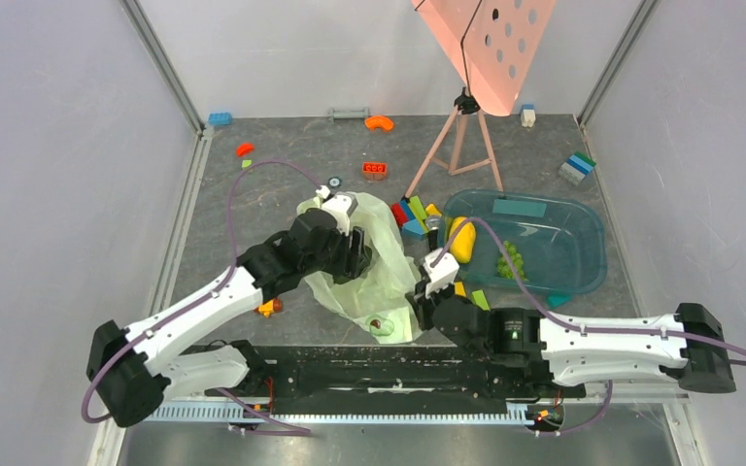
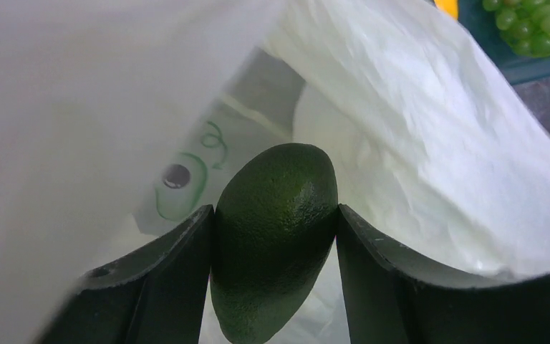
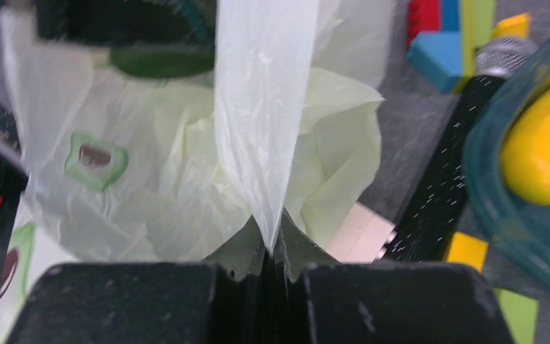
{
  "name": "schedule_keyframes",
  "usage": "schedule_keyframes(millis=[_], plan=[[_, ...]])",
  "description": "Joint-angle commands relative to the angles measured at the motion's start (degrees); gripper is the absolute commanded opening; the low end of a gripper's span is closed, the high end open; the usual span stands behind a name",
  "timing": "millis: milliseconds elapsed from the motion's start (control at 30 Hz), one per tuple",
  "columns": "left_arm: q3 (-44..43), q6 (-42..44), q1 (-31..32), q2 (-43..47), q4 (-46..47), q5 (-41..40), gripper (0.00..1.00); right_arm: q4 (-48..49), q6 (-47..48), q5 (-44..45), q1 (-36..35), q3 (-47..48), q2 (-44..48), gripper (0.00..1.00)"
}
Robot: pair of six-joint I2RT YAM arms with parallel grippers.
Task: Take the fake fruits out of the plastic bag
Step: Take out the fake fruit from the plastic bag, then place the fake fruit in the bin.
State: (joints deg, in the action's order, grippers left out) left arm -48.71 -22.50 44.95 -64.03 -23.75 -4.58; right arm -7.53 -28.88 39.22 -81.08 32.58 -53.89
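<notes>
The pale-green plastic bag (image 1: 374,267) lies mid-table between the arms. My left gripper (image 2: 275,247) is inside its mouth, shut on a dark green avocado-like fake fruit (image 2: 276,229), with bag film around it. In the top view the left gripper (image 1: 355,254) sits over the bag. My right gripper (image 3: 271,247) is shut on a fold of the plastic bag (image 3: 261,107) at its right edge, also seen from above (image 1: 425,291). A yellow fake fruit (image 1: 461,239) and a green grape cluster (image 1: 511,260) lie in the teal tray (image 1: 583,233).
Coloured building bricks (image 1: 413,216) sit between bag and tray, with others scattered at the back. A pink perforated panel on a tripod (image 1: 461,136) stands at the back. A small orange piece (image 1: 270,308) lies by the left arm. A black cylinder (image 3: 447,158) lies beside the tray.
</notes>
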Motion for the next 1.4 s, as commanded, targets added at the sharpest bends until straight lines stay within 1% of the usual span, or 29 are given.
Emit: schedule_keyframes(millis=[0, 133, 300, 500, 700, 867, 967, 1000, 1233, 1367], plan=[[-3.1, -2.2, -0.4, 5.8, -5.3, 3.0, 0.55, -0.3, 4.5, 3.9, 4.2, 5.3, -1.5, 0.04], [-4.3, -2.4, -0.6, 9.8, -9.0, 2.9, 0.55, 1.7, 8.2, -0.4, 8.1, 7.0, -4.1, 0.03], [-5.8, -2.7, -0.9, 14.8, -9.9, 2.7, 0.57, 5.0, 9.7, -3.2, 10.7, 6.8, -7.0, 0.03], [-9.8, -3.5, -1.1, 18.3, -11.2, 2.1, 0.56, 12.2, 10.4, -6.1, 11.2, 1.5, -7.1, 0.02], [-14.4, -3.5, -1.1, 17.2, -12.4, 1.7, 0.55, 16.4, 11.3, -10.3, 11.2, -3.6, -5.7, 0.0], [-17.8, -2.7, -1.2, 13.5, -9.8, 1.8, 0.55, 21.9, 15.1, -19.0, 10.3, -8.5, -4.2, 0.0], [-20.8, -2.2, -1.2, 9.2, -7.8, 4.3, 0.54, 23.5, 16.4, -17.1, 6.9, -10.8, -3.8, 0.0], [-21.4, -2.2, -1.2, 8.2, -6.6, 6.3, 0.54, 24.2, 16.7, -16.4, 5.8, -11.4, -3.8, 0.0], [-22.3, -2.4, -1.2, -2.2, 6.3, 14.2, 0.53, 33.9, 17.9, -14.5, 0.1, -19.3, -3.2, 0.0], [-23.4, -2.8, -1.1, -9.1, 11.6, 17.3, 0.5, 35.7, 19.2, -12.5, -3.1, -21.5, -4.5, 0.0]])
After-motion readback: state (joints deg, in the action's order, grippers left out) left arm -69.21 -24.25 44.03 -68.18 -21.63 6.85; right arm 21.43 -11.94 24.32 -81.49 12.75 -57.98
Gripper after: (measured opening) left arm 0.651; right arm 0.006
